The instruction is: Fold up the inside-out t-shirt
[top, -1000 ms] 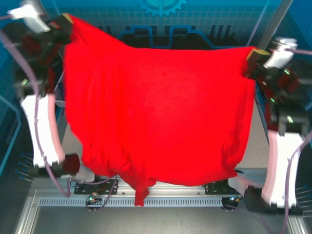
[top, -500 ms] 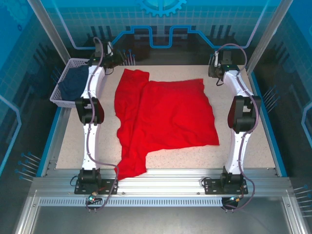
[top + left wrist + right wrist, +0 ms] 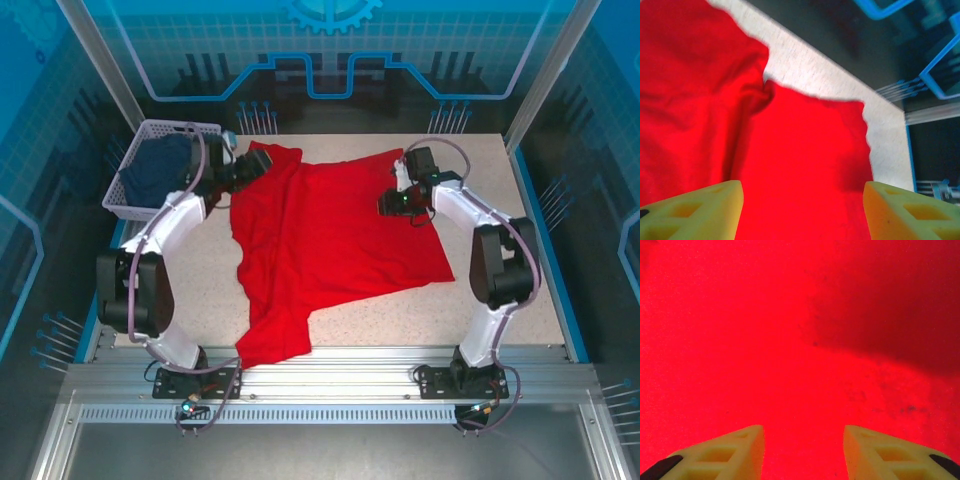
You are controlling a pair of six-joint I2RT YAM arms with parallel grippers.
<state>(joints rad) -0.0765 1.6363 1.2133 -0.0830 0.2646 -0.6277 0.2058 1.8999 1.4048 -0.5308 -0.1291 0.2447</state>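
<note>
**Shirt on the table, both pincers empty**

We've got the inside-out t-shirt (image 3: 340, 240) lying on the table (image 3: 451, 307). Its right half is fairly flat, its left half is doubled over in a thick ridge, and one flap trails toward the near edge. The left gripper (image 3: 801, 187) hovers at the far-left corner of the cloth, fingers well apart with nothing between them. The right gripper (image 3: 802, 430) sits low over the far-right part, fingers parted too, with plain red cloth beneath. Whether its tips brush the fabric we can't quite tell from this close. The navy garment (image 3: 155, 165) stays in its basket (image 3: 125, 190), off to the far left.

We read this as the laying-out step: no clean fold yet. The next move calls for pinching the bunched left edge and drawing it outward until it lies flat. Catch a single layer there, or the whole ridge may drag along.
</note>
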